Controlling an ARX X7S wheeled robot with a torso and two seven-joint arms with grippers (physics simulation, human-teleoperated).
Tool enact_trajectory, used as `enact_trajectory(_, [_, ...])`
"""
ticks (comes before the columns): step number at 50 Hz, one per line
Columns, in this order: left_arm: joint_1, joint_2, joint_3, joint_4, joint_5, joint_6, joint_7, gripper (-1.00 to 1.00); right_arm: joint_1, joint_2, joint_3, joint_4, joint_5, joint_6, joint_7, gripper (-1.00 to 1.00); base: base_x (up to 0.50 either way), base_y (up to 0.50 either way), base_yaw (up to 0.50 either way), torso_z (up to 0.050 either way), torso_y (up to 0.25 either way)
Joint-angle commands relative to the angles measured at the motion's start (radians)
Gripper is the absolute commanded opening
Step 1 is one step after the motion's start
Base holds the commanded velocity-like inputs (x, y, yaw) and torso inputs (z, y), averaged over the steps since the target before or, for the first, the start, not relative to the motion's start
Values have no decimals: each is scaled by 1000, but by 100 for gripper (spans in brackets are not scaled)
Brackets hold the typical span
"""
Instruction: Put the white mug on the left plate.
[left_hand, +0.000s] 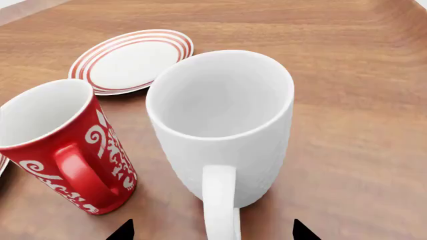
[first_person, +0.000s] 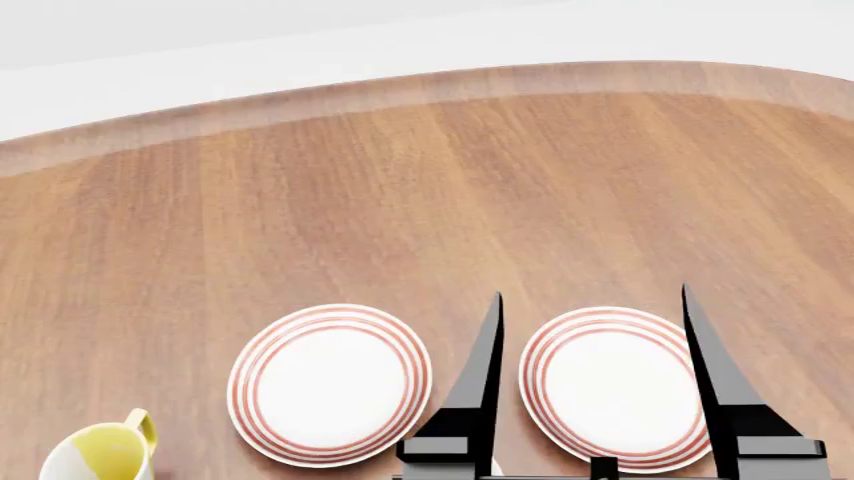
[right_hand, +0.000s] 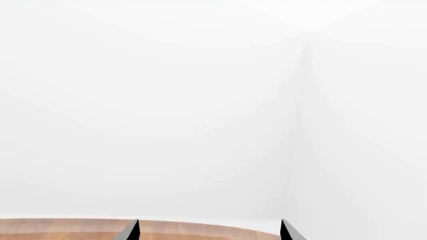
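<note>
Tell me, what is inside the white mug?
Nothing visible: the white mug shows only its bare white inner wall in the left wrist view. Its deepest bottom is shaded and cannot be checked fully.

Brown wood-grain tabletop (first_person: 400, 190) with a curved far edge, plain white wall (right_hand: 167, 100) behind it. Round white plate with thin red rings, the right-hand one of the pair (first_person: 614, 388), lying flat near the close edge; small white mug with yellow inside and yellow handle (first_person: 96, 452) upright at the near left corner, cut off by the frame. Glossy red mug with white script lettering and red loop handle (left_hand: 63, 145) upright on the wood, white inside.
</note>
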Motion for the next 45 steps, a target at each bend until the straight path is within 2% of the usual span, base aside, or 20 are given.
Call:
enact_trajectory(1, [-14,14,9,-33,3,10,0,100,0,-4,6,-2,-3,-2,-6,100,0,0,0,0,0])
enact_trajectory(39, [-47,55,47,-190,16,93,-9,100,-6,-22,24,-4,-13,-10,-29,100,0,0,0,0,0])
enact_trajectory(40, [-44,52,47,-182,16,94,-12,-100,-8,-19,26,-2,-7,-14,-25,100,0,0,0,0,0])
enact_trajectory(45, [-46,51,49,-195,19,115,-14,-100,-8,-10,23,1,6,-15,-12,100,0,0,0,0,0])
